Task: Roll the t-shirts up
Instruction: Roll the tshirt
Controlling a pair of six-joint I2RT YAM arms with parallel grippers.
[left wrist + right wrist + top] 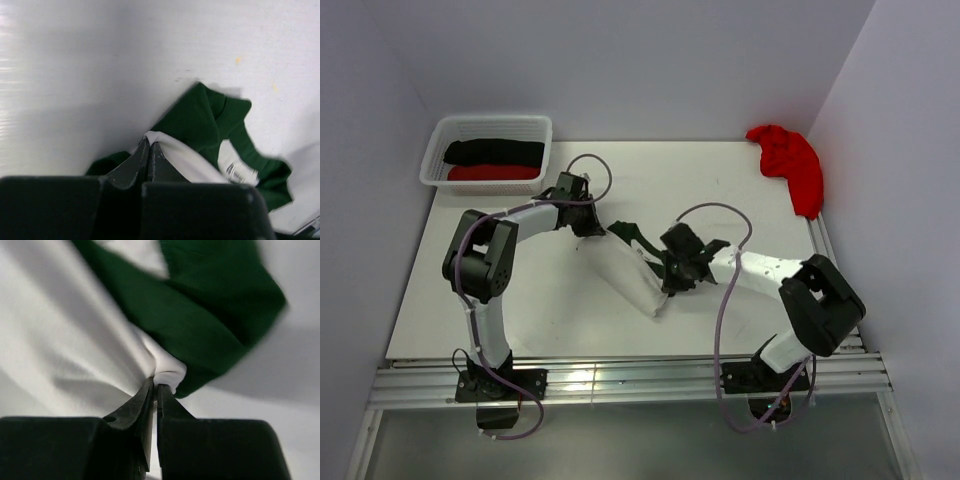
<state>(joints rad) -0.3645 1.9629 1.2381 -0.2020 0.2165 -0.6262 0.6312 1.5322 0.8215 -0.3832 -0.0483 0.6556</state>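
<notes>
Black rolled t-shirt (495, 152) and red rolled t-shirt (492, 173) sit in white plastic lattice basket (485, 119), likely done. White green-sleeved cotton t-shirt (632, 278) lies mid-counter (550, 310) as a long strip, not rolled, with left gripper (150, 145) and right gripper (155, 382) both pinched onto it. Crumpled red t-shirt (790, 160) waits far right.

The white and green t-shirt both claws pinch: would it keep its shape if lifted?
Probably floppy: the t-shirt bunches into soft creases where the left gripper and right gripper pinch it. Lifted, it would likely sag between those two points. It seems unlikely to roll away, lying as a limp band.
</notes>
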